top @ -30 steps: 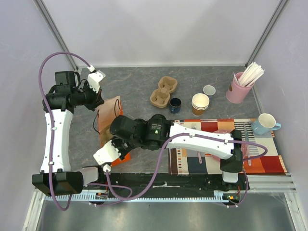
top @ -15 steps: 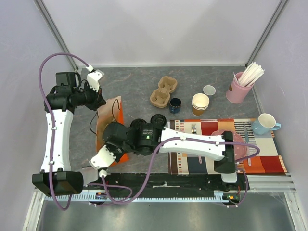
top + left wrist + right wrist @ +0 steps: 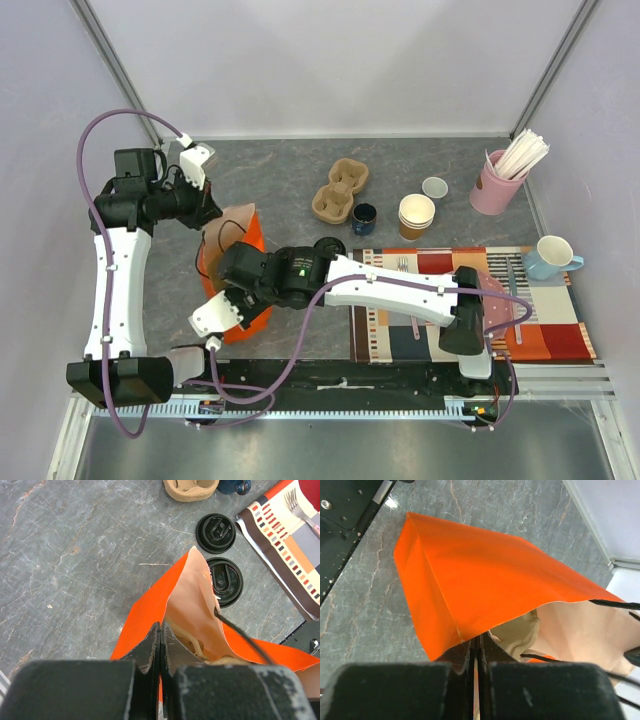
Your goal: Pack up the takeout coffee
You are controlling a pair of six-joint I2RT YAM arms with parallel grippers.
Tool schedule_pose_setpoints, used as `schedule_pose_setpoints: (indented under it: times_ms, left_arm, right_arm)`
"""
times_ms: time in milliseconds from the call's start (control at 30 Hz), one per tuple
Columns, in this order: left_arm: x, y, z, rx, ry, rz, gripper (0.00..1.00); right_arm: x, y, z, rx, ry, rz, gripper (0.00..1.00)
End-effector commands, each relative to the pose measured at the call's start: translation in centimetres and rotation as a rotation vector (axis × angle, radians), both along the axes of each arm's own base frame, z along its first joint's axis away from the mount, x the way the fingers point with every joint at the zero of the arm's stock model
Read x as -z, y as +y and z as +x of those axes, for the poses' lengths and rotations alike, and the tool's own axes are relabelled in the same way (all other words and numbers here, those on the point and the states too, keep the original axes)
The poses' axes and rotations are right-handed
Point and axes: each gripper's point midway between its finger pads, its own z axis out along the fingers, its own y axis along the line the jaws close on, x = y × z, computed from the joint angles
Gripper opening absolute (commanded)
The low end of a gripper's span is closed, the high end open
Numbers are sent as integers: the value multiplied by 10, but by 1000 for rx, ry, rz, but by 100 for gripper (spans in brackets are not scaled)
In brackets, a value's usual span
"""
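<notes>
An orange paper bag (image 3: 250, 232) with a kraft inside and black cord handles stands at the table's left, its mouth spread open. My left gripper (image 3: 207, 210) is shut on the bag's far rim (image 3: 145, 610), its fingertips (image 3: 160, 626) pressed together. My right gripper (image 3: 247, 298) is shut on the near rim (image 3: 485, 570). Two round black lids (image 3: 215, 532) (image 3: 224, 581) lie just beyond the bag. No brown cup wall shows, so I cannot tell which lid tops the takeout coffee. In the top view one lid (image 3: 326, 247) shows beside the right arm.
A cardboard cup carrier (image 3: 340, 190) and a dark blue cup (image 3: 363, 217) sit mid-table. A stack of paper cups (image 3: 416, 215), a pink holder of straws (image 3: 495, 185) and a blue mug (image 3: 550, 258) stand to the right. A striped placemat (image 3: 545, 340) covers the near right.
The right arm has lowered a little over the bag. The bag still has its mouth pulled open between both grippers. A black lid is still in view.
</notes>
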Motion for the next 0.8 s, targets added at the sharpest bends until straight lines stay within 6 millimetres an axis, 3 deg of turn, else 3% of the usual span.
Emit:
schedule_pose_setpoints:
  times_ms: [0,167,400,767]
  left_arm:
    - [-17,1,4,-29,-65,-3,2]
    - [-19,-5,5,-7,-72,-28,2]
    - [-27,-6,2,10,-106,-24,2]
    - [-38,-10,-3,80,-176,-1,2]
  right_arm:
    - [-7,-9,-14,40,118,29,2]
    - [-10,-8,-11,56,111,39,9]
    - [-24,-10,-7,63,86,69,37]
    - [-71,-9,-6,56,158,260,57]
